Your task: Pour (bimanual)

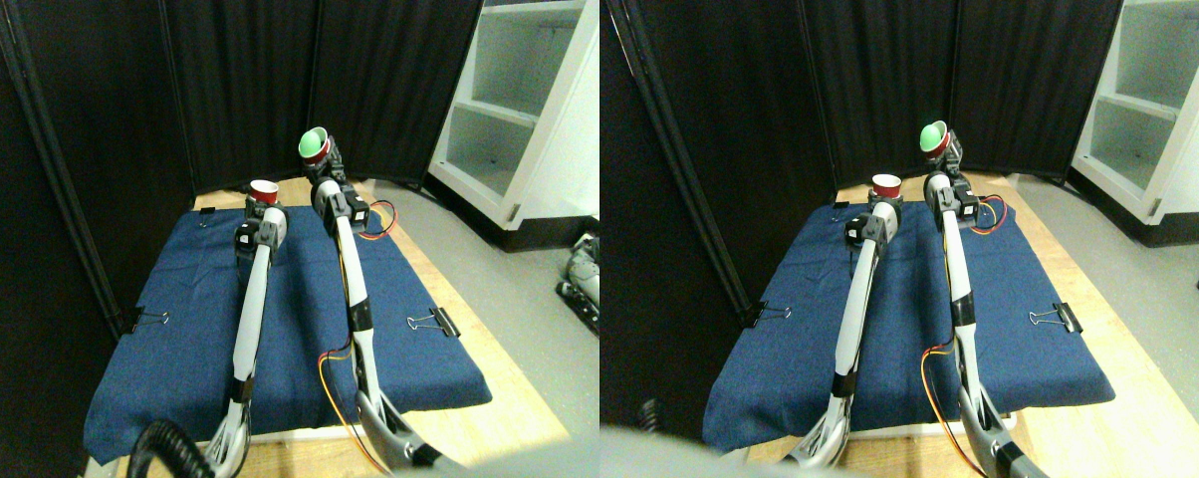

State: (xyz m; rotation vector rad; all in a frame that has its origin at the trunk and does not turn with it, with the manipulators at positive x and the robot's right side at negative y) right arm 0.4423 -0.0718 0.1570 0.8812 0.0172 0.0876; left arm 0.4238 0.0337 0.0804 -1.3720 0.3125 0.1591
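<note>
- Cups are both lifted: left gripper (261,206) grips the red cup (264,188), upright.
- Right gripper (321,159) grips the green cup (313,143), higher, tipped toward the red one.
- Pouring looks started, not finished.

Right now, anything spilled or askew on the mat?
No spill visible. The green cup at the right arm is tipped toward the upright red cup at the left arm, as pouring needs. The blue mat lies flat and clipped.
</note>
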